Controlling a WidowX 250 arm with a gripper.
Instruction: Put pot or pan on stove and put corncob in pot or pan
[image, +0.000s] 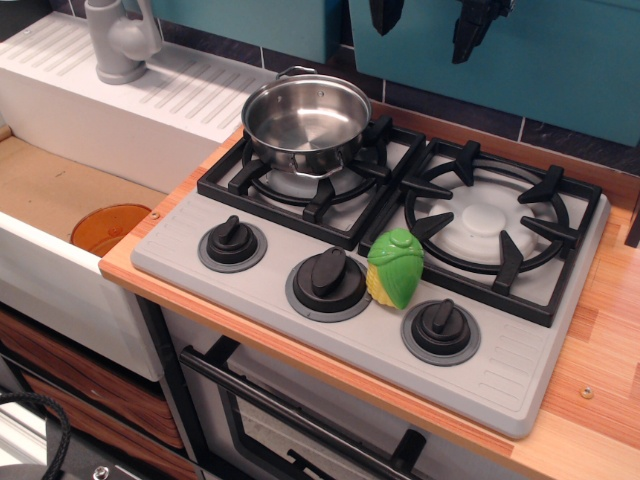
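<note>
The shiny steel pot (305, 122) stands upright and empty on the left burner grate of the grey stove (500, 385). Green-husked, with yellow kernels showing at its lower end, the corncob (395, 267) lies on the stove's front panel between the middle knob (328, 278) and the right knob (441, 327). My gripper (432, 20) hangs at the top edge of the view, above and behind the burners. Only its two black fingertips (478, 28) show. They are spread wide apart with nothing between them, well clear of pot and corncob.
A white ribbed sink unit (60, 60) with a grey faucet (118, 40) sits at the left, with an orange disc (110, 228) in its basin. The right burner (488, 222) is bare. Wooden counter (610, 360) runs along the right, a teal wall (560, 70) behind, and an oven door handle (290, 420) below.
</note>
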